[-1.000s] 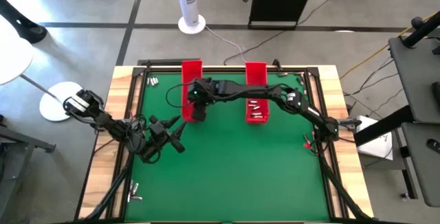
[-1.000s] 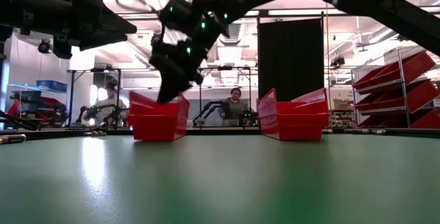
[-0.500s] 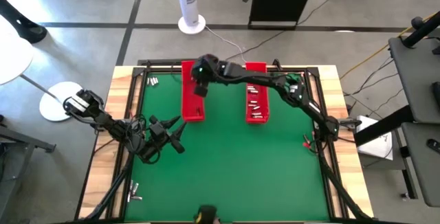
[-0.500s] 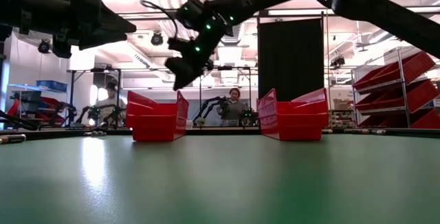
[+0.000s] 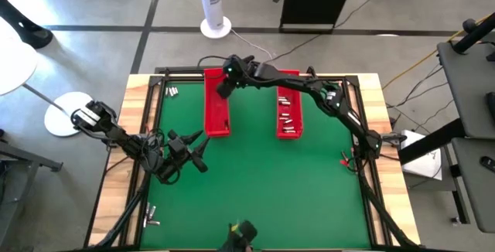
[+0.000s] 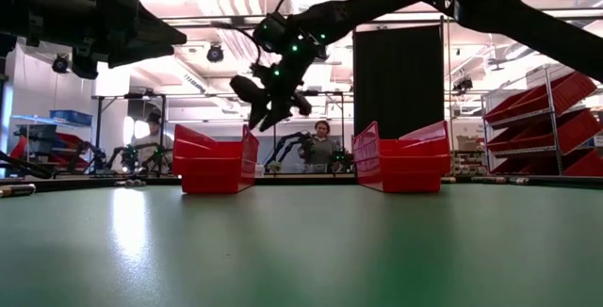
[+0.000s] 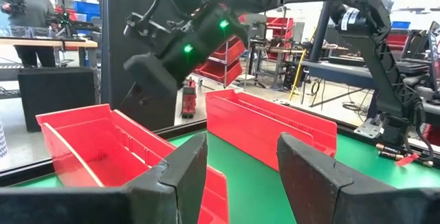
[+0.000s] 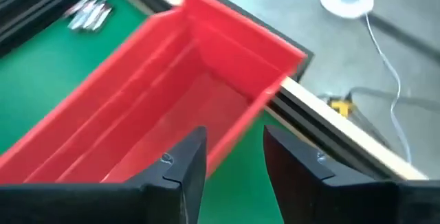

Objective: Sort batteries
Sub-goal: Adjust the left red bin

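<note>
On the green desk [image 5: 255,190], the left gripper [image 5: 199,153] hovers with fingers apart and empty, loose batteries [image 5: 171,91] lie in the far left corner, the right gripper [image 5: 222,90] hangs, fingers parted and empty, above the left red tray [image 5: 216,117], and more batteries [image 5: 287,119] sit in the right red tray [image 5: 288,76].

Empty parted fingers [image 8: 185,165] above red tray [image 8: 206,93], batteries [image 8: 89,12] beyond.
</note>
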Robot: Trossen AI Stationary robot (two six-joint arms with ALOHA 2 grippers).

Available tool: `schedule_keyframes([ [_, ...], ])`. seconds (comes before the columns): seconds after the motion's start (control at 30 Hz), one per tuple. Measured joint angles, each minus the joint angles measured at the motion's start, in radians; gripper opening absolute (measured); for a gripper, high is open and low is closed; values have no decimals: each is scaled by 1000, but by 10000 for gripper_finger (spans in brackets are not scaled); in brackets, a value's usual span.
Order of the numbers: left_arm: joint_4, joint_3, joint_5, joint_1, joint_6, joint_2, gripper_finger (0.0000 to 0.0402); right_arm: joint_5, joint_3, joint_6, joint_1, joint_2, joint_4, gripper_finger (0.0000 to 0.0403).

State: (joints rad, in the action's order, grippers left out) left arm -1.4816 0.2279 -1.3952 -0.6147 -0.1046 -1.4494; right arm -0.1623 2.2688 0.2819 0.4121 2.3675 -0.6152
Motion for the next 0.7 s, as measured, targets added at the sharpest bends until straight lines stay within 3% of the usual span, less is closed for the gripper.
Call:
schedule_keyframes([
  [0.33, -1, 0, 2, -6, 0, 12, 158, -98, 0, 237, -9, 45, -1, 163],
  [0.7, 0, 0, 3, -8, -8, 13, 158, -100, -1, 252, -24, 50, -8, 105],
])
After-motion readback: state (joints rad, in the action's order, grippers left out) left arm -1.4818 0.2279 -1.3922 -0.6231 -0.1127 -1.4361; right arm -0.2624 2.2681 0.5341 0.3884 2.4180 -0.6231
